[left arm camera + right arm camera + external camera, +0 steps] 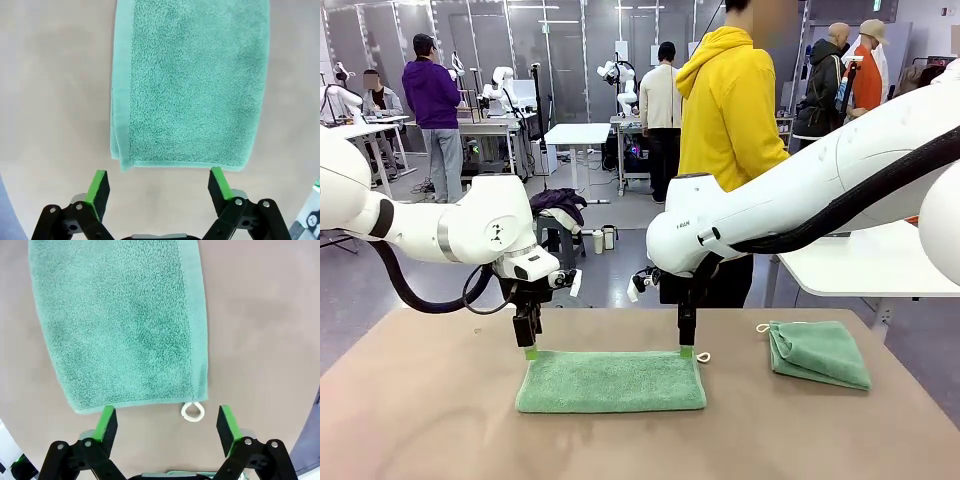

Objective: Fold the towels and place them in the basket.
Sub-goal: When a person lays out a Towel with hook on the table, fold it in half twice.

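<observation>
Both hands poised at the far edge of a folded green towel, fingers spread.

The flat towel (610,382) lies as a long folded strip in the middle of the tabletop (420,400). The left hand (531,345) points down at its far left corner and the right hand (686,345) at its far right corner. In each wrist view the green-padded fingers stand wide apart just off the towel's edge, with nothing between them. A white cord loop (192,411) lies on the tabletop by the right hand's corner. A second towel (820,352), folded small, sits well apart to the right. A person (730,110) in a yellow hoodie stands at the far side.
</observation>
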`<state>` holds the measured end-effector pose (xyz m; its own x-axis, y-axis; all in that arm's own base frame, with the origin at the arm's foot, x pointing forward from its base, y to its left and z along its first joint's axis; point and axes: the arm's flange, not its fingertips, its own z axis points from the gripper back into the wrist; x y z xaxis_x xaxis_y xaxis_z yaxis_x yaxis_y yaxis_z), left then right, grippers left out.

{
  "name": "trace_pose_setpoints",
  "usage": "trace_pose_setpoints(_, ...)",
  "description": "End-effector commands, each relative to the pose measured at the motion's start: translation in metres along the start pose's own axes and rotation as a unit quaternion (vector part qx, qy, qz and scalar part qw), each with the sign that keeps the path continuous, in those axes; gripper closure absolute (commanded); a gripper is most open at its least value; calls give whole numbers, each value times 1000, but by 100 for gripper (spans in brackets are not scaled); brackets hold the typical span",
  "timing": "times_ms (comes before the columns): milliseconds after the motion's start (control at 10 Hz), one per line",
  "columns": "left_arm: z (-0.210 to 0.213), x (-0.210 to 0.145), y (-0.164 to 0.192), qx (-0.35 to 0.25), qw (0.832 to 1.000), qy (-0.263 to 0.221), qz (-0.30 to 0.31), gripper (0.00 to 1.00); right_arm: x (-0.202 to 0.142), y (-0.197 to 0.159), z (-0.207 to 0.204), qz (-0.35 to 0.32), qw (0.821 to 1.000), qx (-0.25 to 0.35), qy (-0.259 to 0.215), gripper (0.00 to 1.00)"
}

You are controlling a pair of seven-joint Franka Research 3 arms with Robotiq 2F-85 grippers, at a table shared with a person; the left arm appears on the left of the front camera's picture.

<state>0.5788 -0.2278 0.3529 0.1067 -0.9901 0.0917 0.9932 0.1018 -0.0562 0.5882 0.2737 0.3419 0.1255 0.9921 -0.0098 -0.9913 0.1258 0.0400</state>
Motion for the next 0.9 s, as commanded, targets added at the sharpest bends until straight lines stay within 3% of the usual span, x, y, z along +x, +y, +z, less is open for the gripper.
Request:
trace_pose_setpoints(0,1,0,3,0,1000,-1,0,0,0,-3,0,-1,1000,-1,-1,0)
trace_pose_setpoints(200,5,3,-8,29,999,5,27,0,-1,10,7,-20,1000,-20,-14,0)
trace_pose_setpoints(500,15,-30,-48,35,989,-22,144,0,-15,49,26,-116,991,-51,-42,0)
trace_pose_setpoints(800,32,-58,-103,65,975,-68,203,0,-6,83,34,-255,962,-84,-60,0)
